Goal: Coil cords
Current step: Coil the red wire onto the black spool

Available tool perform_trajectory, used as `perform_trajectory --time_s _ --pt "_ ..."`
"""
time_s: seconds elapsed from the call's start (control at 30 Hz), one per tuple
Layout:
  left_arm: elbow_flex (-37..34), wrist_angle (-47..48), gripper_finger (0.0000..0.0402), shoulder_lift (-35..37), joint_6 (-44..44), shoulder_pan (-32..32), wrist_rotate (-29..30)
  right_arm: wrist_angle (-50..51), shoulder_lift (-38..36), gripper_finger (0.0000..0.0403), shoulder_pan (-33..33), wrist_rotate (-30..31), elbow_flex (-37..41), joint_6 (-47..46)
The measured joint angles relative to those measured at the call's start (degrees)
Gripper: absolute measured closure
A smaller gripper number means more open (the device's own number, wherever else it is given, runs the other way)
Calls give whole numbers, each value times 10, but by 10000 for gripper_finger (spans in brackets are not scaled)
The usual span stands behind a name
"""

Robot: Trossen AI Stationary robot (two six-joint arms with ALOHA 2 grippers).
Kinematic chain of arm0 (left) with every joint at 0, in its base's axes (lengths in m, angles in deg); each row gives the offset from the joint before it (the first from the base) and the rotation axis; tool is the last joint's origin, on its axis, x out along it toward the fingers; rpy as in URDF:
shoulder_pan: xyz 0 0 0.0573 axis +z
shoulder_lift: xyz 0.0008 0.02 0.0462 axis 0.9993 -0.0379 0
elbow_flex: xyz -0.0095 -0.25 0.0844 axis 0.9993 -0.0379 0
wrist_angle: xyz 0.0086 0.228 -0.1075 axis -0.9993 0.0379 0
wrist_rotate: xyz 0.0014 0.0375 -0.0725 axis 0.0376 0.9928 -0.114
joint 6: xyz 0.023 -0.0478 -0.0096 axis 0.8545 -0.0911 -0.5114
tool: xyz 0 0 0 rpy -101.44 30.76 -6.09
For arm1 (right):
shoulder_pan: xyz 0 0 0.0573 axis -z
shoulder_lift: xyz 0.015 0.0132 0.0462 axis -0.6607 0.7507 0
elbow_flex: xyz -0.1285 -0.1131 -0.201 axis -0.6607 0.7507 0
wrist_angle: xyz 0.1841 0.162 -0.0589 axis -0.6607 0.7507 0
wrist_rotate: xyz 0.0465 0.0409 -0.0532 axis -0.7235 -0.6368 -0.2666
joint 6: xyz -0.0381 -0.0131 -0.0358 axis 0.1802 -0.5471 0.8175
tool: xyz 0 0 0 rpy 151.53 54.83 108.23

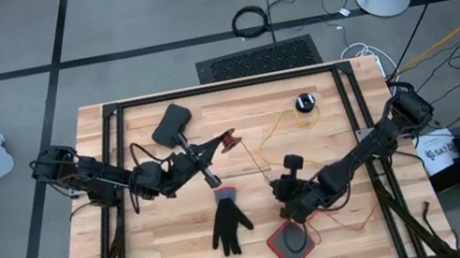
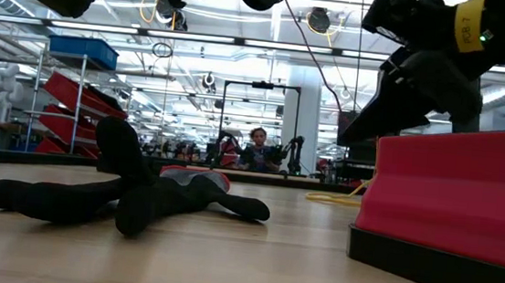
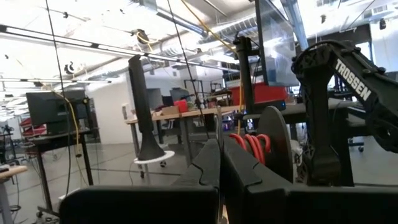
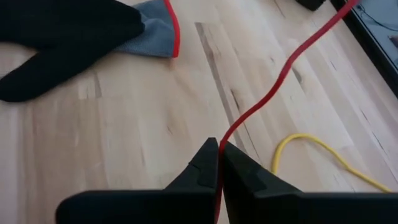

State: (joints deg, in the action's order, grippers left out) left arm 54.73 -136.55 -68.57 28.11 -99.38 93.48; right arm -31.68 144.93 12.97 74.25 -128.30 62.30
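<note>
A red cord (image 1: 255, 161) runs across the table between my two grippers. Its far end is wound in red loops (image 3: 252, 147) beside a black round disc (image 3: 274, 144), right at the tips of my left gripper (image 1: 216, 147), which is shut and held above the table's middle. My right gripper (image 4: 219, 149) is shut on the cord low over the wood, right of a black glove (image 1: 228, 224). A thin yellow cord (image 1: 279, 126) lies loose on the wood and leads to a small black puck (image 1: 304, 103) near the far edge. My left gripper is shut at the red loops (image 3: 238, 140), clear of the table. Its own fingers hide the place of contact, so which part sits between them cannot be told. My right gripper pinches the red cord (image 4: 222, 138) between its two fingertips, slanting down from the table's right side. From the tips the cord rises in one strand toward the left gripper.
The black glove with a grey, red-rimmed cuff (image 4: 152, 34) lies flat near the table's middle. A red pad on a black base (image 1: 290, 242) sits at the near edge, just below my right gripper. More yellow cord (image 4: 311, 148) curls on the wood to the right.
</note>
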Motion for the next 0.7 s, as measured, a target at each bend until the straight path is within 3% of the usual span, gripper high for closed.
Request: perform_trajectory --time_s 0.7 --pt "0 1 401 0 0 0 -14 29 -2 286 -17 9 -27 -3"
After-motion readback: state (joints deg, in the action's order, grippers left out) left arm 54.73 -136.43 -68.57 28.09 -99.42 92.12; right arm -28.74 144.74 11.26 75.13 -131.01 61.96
